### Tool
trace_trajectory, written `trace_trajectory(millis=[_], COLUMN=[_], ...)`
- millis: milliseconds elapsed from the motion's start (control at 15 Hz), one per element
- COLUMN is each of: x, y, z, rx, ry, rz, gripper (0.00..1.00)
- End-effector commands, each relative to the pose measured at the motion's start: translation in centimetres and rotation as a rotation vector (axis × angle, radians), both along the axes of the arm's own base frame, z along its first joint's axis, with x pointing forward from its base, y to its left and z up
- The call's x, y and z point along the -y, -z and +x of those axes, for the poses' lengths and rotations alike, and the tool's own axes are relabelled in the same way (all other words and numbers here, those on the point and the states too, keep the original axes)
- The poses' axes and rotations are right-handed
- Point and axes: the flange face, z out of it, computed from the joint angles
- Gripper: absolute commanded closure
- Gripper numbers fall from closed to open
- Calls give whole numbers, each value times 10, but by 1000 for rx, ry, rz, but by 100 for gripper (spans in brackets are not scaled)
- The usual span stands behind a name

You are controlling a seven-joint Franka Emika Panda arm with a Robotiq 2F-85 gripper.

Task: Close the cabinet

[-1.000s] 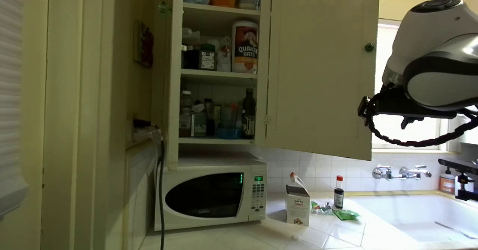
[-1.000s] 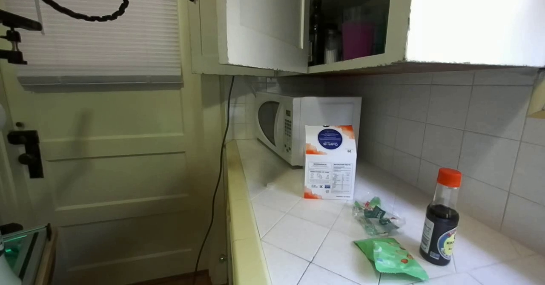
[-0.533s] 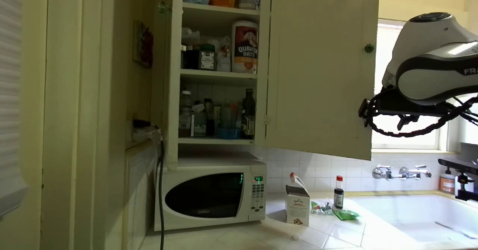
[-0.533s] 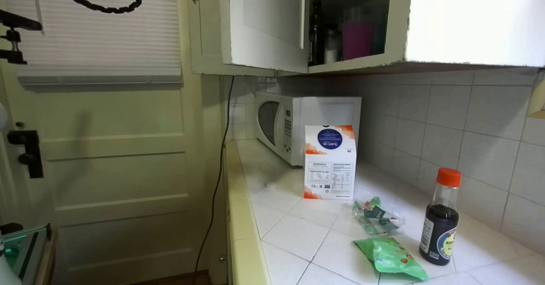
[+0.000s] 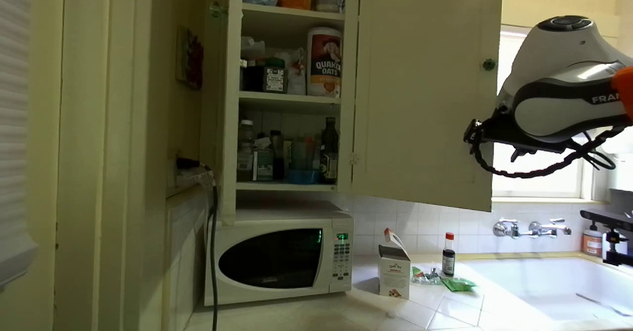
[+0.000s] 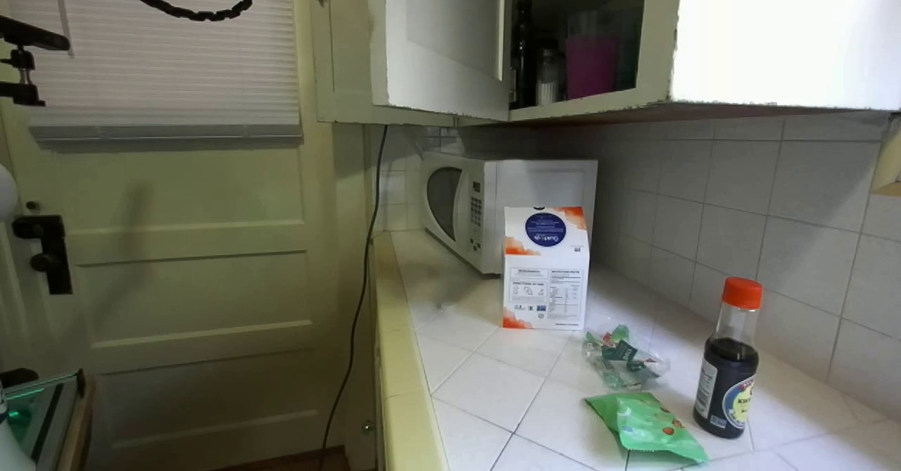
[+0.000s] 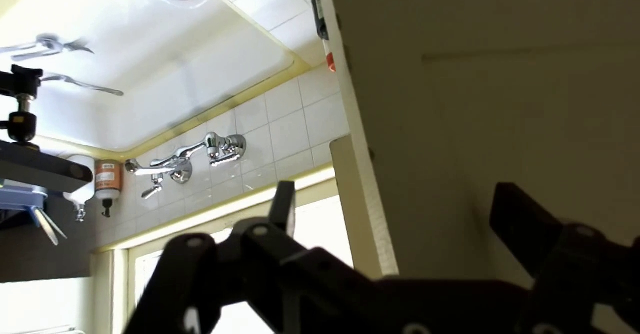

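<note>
The cream-white cabinet [image 5: 348, 73] shows in both exterior views. Its left bay stands open, with filled shelves. Its flat door [image 5: 420, 98], with a small round knob [image 5: 488, 64], is swung out. In an exterior view this door [image 6: 450, 48] stands away from an opening holding a dark bottle and a pink cup. In the wrist view my gripper [image 7: 395, 201] is open, fingertips wide apart. The door's pale edge [image 7: 357, 124] runs between them in the picture. The right fingertip overlaps the door's face; whether it touches cannot be told. My fingers do not show in one of the exterior views.
A white microwave [image 5: 277, 257] stands below the cabinet. An opened box [image 5: 394, 271], a red-capped bottle [image 5: 448, 257] and a green packet [image 5: 459, 285] are on the tiled counter. The sink [image 7: 190, 29] and taps [image 7: 187, 159] lie below the arm. A camera stand [image 7: 22, 119] is near the sink.
The arm has moved left and a little down beside the door in an exterior view. The door's free edge has shifted slightly to the right in an exterior view.
</note>
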Motion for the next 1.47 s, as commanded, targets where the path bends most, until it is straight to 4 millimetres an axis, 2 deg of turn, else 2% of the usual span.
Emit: trace_trajectory(millis=[0,200,400,533,600,733,933,1200,1400], x=[34,64,91,102,91,100,105,120,138], y=[-9,-15,-19,-19,-16,-15,-15,-31,-42], z=[30,52,86,102,80,97,107,120,132], rx=[29,24,4,-41,-8,-26,-28,4,-34], ry=[45,92,106,108,105,109,86,-79,-210], rz=[31,74,141,175,127,148,156,147,96], gripper=[0,0,0,0,0,0,0,0,0])
